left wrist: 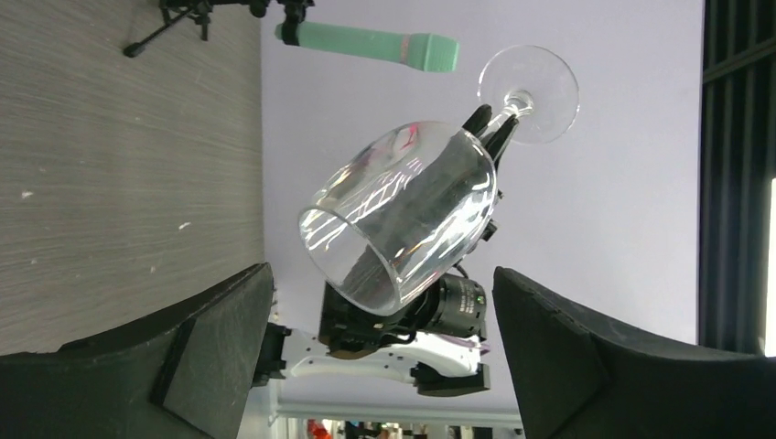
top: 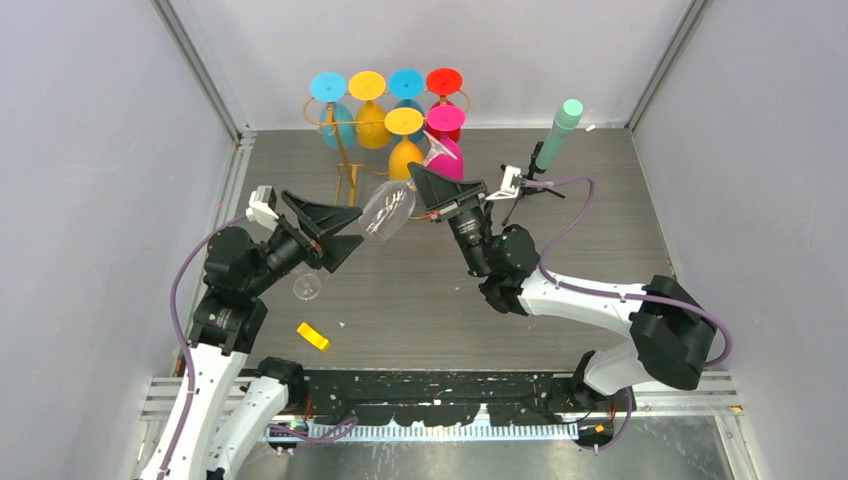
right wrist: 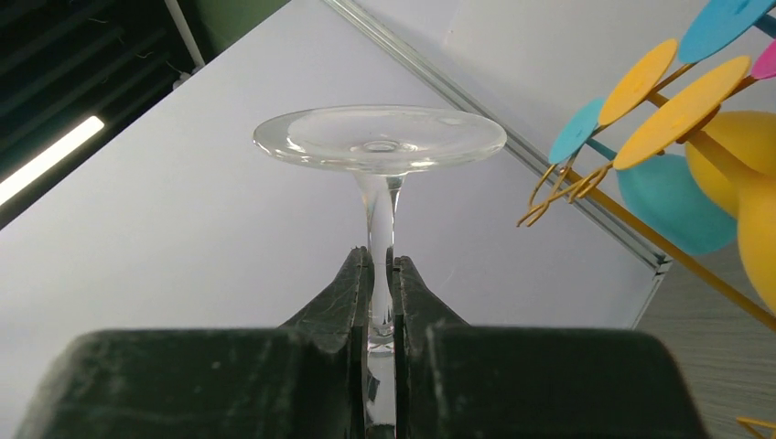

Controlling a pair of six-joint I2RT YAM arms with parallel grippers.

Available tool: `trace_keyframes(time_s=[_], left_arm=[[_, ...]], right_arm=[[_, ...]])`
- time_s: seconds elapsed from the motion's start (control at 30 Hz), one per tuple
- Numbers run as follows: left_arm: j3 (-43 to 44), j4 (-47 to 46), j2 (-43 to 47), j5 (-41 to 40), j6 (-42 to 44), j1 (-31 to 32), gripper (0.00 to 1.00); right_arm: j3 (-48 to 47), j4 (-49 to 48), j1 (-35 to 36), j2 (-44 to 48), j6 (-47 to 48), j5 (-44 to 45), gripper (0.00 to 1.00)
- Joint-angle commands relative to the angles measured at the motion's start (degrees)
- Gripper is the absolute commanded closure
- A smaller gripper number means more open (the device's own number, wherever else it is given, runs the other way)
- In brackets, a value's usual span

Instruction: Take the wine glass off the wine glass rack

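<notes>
A clear wine glass [top: 388, 211] hangs tilted in the air, away from the gold wire wine glass rack [top: 349, 162]. My right gripper [top: 428, 190] is shut on its stem [right wrist: 379, 215], just below the round foot [right wrist: 380, 137]. My left gripper [top: 352, 228] is open, close to the bowl's mouth. In the left wrist view the bowl [left wrist: 403, 210] floats beyond the wide-spread fingers [left wrist: 210, 347], touching neither. The rack still carries several coloured glasses [top: 372, 125] hanging upside down.
A black tripod holding a green cylinder [top: 560, 130] stands at the back right. A small clear glass item [top: 307, 287] and a yellow block [top: 313, 336] lie on the table near the left arm. Grey walls close in both sides.
</notes>
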State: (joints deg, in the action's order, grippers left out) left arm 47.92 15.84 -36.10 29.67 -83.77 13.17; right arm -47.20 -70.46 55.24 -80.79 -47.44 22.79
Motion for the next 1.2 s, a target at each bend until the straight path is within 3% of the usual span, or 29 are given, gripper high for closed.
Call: trace_keyframes(time_s=[0.0,0.13,0.4,0.6,0.77,1.03,1.17], left_arm=[[-1.0,-12.5,0.1,3.8,-8.5,0.1,0.08],[-1.6,-15.5,0.2,4.6,-12.3,0.1,0.15],[-2.9,-20.4,-0.1,3.8,-16.1,0.1,0.47],[-3.7,-25.6,-0.2,1.7,-17.8,0.1,0.82],[-4.1,-29.5,0.0,0.2,-18.1,0.1,0.99],[-4.2,-32.1,-0.4,-0.7,-16.7,0.1,1.0],[-3.5,-31.0,-0.8,-1.4,-13.9,0.1,1.0]], right_arm=[[-4.3,-5.7,1.9,-1.8,-0.9,3.2,1.0],[-4.8,-8.7,3.2,-3.5,3.1,1.8,1.0],[-5.7,-11.6,5.0,-6.6,6.5,-0.5,1.0],[-5.0,-11.9,5.8,-7.4,5.0,1.8,1.0],[-4.3,-11.9,6.1,-7.9,3.1,3.3,1.0],[-2.8,-11.9,6.5,-8.1,0.5,3.7,0.98],[-2.0,-11.9,6.5,-7.4,0.1,4.2,0.78]])
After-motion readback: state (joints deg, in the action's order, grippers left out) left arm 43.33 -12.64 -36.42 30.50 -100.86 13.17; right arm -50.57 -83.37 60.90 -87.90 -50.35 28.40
